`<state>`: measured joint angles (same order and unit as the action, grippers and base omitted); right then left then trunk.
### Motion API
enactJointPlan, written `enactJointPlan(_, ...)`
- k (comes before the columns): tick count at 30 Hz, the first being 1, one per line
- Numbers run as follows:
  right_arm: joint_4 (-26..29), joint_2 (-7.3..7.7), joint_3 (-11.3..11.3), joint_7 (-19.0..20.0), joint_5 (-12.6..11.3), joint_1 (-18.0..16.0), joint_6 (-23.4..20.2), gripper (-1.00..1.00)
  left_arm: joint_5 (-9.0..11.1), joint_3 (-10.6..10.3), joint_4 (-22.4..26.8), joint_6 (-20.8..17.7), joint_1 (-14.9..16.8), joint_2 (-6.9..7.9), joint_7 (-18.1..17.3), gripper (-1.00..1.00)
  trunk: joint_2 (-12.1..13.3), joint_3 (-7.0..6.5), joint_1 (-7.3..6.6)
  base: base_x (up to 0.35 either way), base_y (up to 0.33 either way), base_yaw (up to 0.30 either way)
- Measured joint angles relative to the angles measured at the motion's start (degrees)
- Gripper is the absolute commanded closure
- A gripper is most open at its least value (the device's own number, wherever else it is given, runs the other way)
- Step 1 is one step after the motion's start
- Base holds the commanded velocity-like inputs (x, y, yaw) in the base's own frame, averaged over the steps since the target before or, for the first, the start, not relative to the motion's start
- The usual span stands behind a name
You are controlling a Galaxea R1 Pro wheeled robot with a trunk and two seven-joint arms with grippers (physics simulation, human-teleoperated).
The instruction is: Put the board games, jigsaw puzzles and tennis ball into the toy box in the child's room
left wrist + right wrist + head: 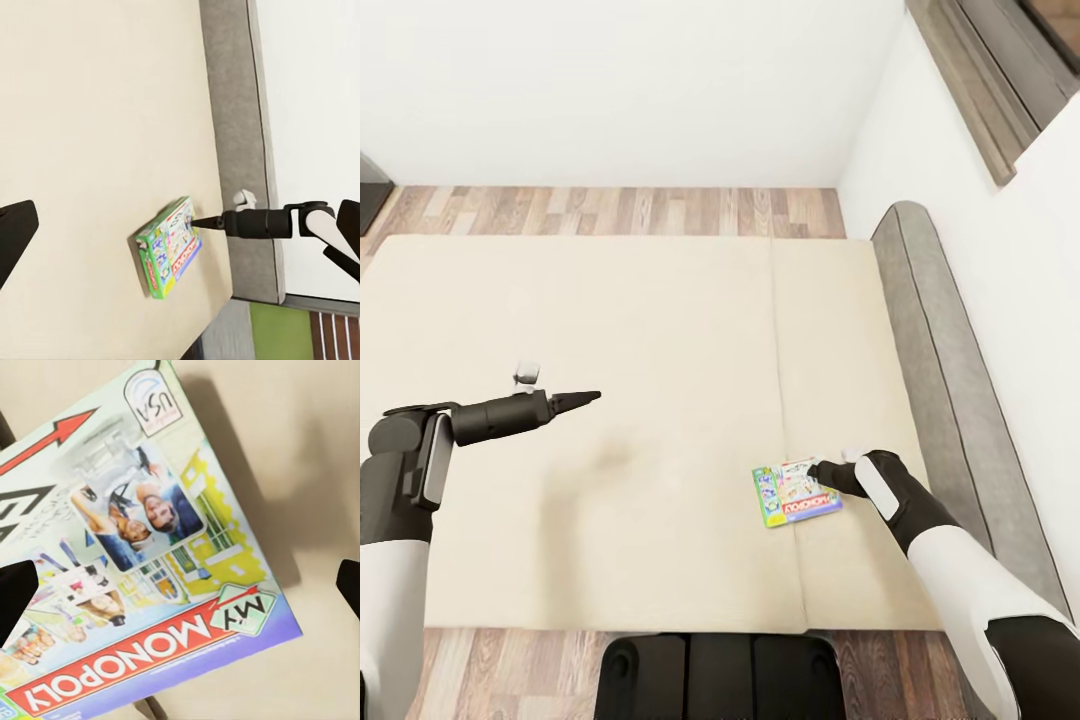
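Fingers [822, 472] of the right arm overhang the board game [790, 495], bed [610, 320] around it bare.

A low, wide bed [620, 400] with a smooth beige sheet spans the wood-plank floor [630, 210], its padded grey headboard [935, 350] running along the white wall at the right. A single seam crosses the sheet from far to near, right of centre. One board game [796, 492], a flat white-and-green box with a red "Monopoly" banner, lies flat on the sheet at the near right, straddling that seam and close to the headboard. Floor planks show beyond the far edge and along the near edge of the bed.
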<state>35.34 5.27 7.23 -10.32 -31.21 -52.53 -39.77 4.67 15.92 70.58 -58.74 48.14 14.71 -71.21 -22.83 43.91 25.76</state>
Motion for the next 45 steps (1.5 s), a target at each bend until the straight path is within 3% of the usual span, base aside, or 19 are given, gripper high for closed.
enactJointPlan(19,0.09,0.01,-0.06,0.07,0.01,-0.75,0.06,-1.00,0.37,0.05,0.16,-0.41,0.07,0.08,0.08,-1.00,0.00,1.79,0.00,0.000,0.000,0.000)
enactJointPlan(29,0.09,0.01,-0.06,0.10,0.00,-1.39,0.17,-1.00,0.65,0.15,0.52,-0.78,7.45,0.12,-0.43,-1.00,0.00,2.74,0.00,0.000,0.000,0.000)
enactJointPlan(33,0.34,0.05,0.16,-0.26,-0.69,-1.48,0.21,-1.00,0.62,0.10,0.56,-0.82,7.96,0.08,-0.50,-1.00,-0.06,3.11,-0.06,0.000,0.000,0.000)
enactJointPlan(45,3.26,0.53,0.15,-0.19,0.19,-1.72,-3.36,-1.00,0.42,-0.01,0.48,-0.78,8.15,-0.50,-0.46,-1.00,-0.06,4.24,-0.07,0.000,0.000,0.000)
